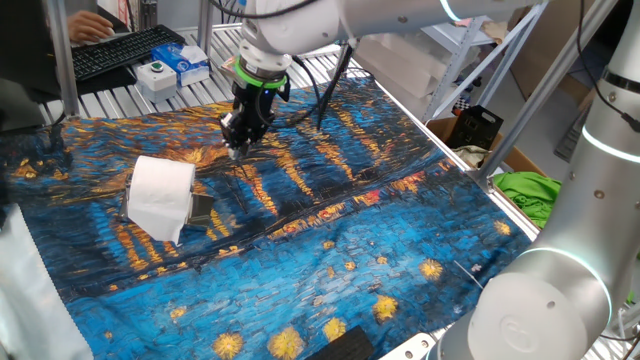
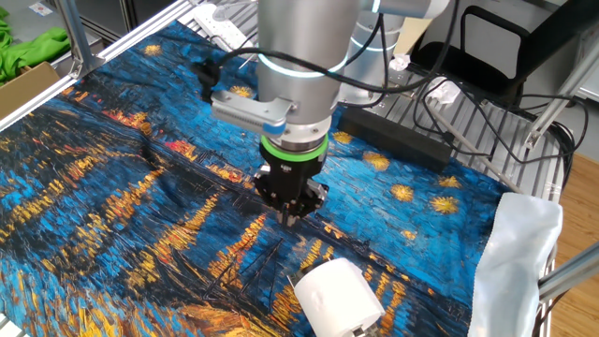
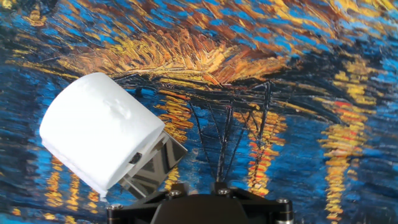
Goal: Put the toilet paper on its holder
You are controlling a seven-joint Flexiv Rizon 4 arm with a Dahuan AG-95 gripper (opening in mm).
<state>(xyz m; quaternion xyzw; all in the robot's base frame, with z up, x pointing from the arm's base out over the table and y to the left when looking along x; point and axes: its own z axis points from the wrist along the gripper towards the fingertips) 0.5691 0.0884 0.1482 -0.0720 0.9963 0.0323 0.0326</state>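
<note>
The toilet paper point(image 1: 160, 195) is a plump white roll sitting on the holder point(image 1: 201, 210), a shiny metal plate that sticks out from under its right side. A loose sheet end hangs at the roll's front. Both lie on the left of the blue and orange painted cloth. In the hand view the roll point(image 3: 99, 137) is at lower left with the holder plate point(image 3: 155, 165) beneath it. The roll also shows in the other fixed view point(image 2: 337, 295). My gripper point(image 1: 238, 148) hovers well above the cloth, behind and right of the roll, apart from it. Its fingers are partly open and empty.
A keyboard point(image 1: 125, 50) and a blue and white box point(image 1: 185, 62) stand behind the cloth. A plain black bar lies on the cloth's near edge. Green cloth in a carton point(image 1: 525, 190) lies to the right. A white bag point(image 2: 519, 253) hangs near the roll.
</note>
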